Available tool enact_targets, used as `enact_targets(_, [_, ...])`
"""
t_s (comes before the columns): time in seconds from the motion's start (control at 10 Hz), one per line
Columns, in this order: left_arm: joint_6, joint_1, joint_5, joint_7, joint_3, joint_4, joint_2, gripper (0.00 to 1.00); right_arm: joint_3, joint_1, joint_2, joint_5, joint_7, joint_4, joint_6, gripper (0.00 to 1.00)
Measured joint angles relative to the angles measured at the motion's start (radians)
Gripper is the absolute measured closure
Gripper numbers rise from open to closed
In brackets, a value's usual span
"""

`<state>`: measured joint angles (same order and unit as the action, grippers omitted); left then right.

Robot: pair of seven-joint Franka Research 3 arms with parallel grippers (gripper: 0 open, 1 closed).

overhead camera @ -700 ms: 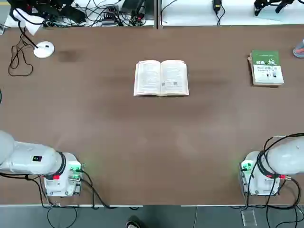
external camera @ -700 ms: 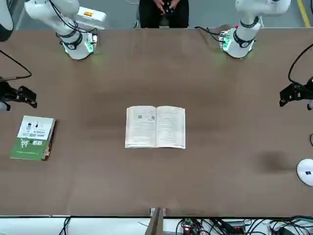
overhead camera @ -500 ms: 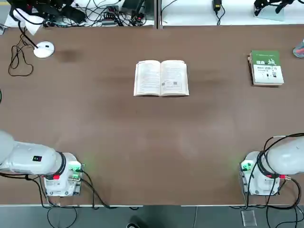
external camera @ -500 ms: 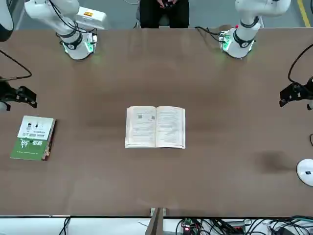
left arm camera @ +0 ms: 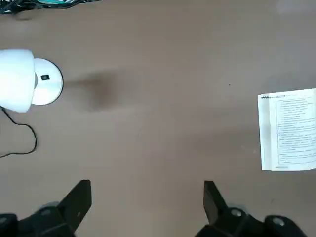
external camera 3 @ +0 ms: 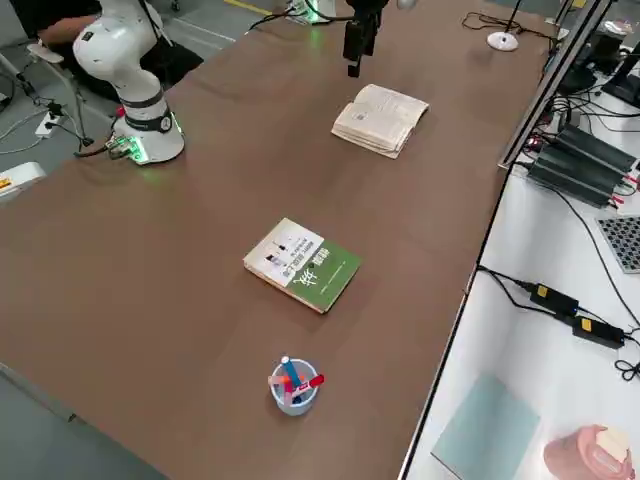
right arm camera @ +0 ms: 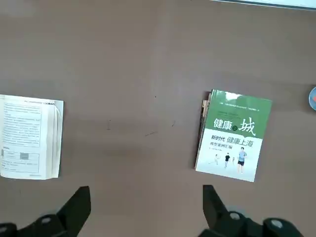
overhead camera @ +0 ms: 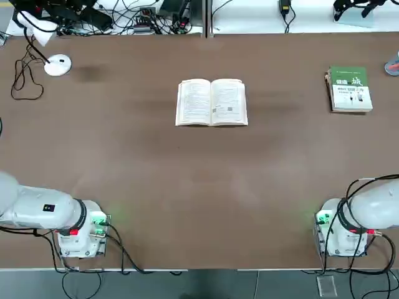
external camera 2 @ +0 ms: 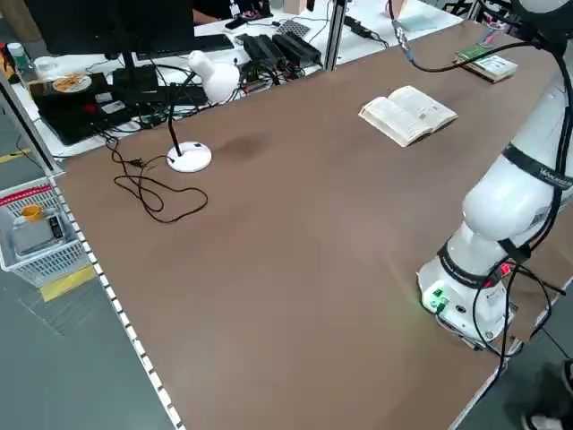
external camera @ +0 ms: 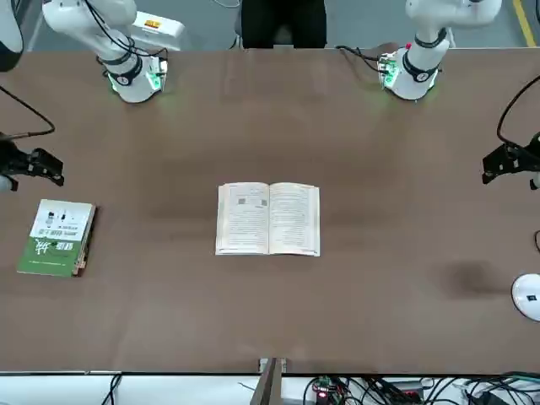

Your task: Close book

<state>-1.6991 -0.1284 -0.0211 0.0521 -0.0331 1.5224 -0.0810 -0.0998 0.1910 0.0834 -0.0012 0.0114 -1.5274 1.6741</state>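
White pages of the book (overhead camera: 211,102) lying open, flat, upper centre of the top view on the brown desk (overhead camera: 187,187). Left pincer (left arm camera: 145,197) and right pincer (right arm camera: 145,200) both spread wide, high, pinching nothing. Risks: thin paper creasing under a fingertip, light paperback skidding instead of folding, wrong grab at the green-and-white book (overhead camera: 350,88) far right. Plenty of bare room all round; lamp (overhead camera: 57,65) far off, upper left.

The book (left arm camera: 288,131) runs off the edge in the left wrist view, so only one page shows; its cover lies face down, unseen, and its print is too small to read. The lamp (left arm camera: 19,81) is cropped there too.
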Motion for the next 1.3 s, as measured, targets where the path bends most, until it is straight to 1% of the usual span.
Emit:
enact_targets(0.2, [0.000,-0.004,0.000,0.001,0.001,0.000,0.000,0.00,-0.001,0.000,0.000,0.000,0.000,0.000,0.000,0.00])
enact_targets(0.3, [0.000,-0.010,0.000,0.002,0.002,0.000,-0.001,0.00,-0.001,0.000,0.000,0.000,0.000,0.000,0.000,0.04])
enact_targets(0.4, [0.000,-0.022,0.000,0.002,0.003,-0.001,-0.003,0.00,-0.002,-0.001,0.000,0.000,0.000,-0.001,-0.001,0.04])
enact_targets(0.5, [0.000,-0.036,-0.001,0.002,0.004,-0.001,-0.006,0.00,-0.002,-0.003,0.000,0.000,0.000,-0.001,-0.001,0.11])
enact_targets(0.9, [-0.005,-0.093,-0.001,-0.015,0.007,-0.004,-0.033,0.00,-0.003,-0.007,0.000,0.000,0.000,-0.002,-0.002,0.52])
enact_targets(1.0, [-0.008,-0.099,-0.001,-0.016,0.009,-0.005,-0.039,0.00,-0.003,-0.008,0.000,0.001,0.000,-0.002,-0.002,0.52])
enact_targets(1.1, [-0.009,-0.104,-0.001,-0.017,0.009,-0.006,-0.044,0.00,-0.003,-0.008,0.000,0.003,0.000,-0.002,-0.002,0.58])
enact_targets(1.2, [-0.010,-0.105,-0.002,-0.017,0.010,-0.007,-0.048,0.00,-0.003,-0.008,0.000,0.006,0.000,-0.002,-0.002,0.69])
enact_targets(1.3, [-0.012,-0.106,-0.003,-0.017,0.010,-0.008,-0.052,0.00,-0.003,-0.008,0.000,0.008,0.000,-0.003,-0.002,0.69])
